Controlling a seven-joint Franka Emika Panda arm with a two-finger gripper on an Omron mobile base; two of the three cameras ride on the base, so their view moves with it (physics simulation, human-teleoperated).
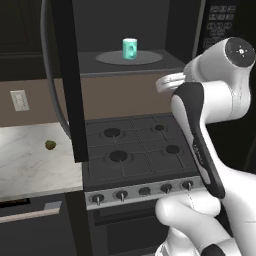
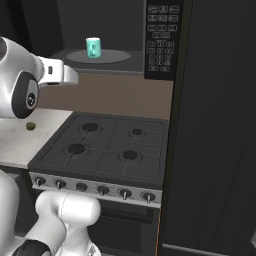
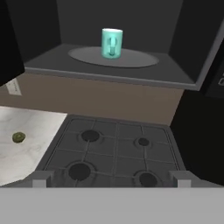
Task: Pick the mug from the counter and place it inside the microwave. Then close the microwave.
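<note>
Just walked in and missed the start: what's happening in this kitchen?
The robot arm is putting a mug into the microwave above the stove. The teal mug already stands upright on the turntable, and nothing is holding it. The tool is open and empty, back from the cavity, over the front burners. The microwave door hangs open, swung out to the left, so closing it is what's left. A small olive lump lies on the counter.

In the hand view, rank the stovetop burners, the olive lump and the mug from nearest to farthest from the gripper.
1. Stovetop front burners, just beyond the gripper.
2. Olive lump, on the counter to the left.
3. Mug, upright on the microwave turntable.
</note>
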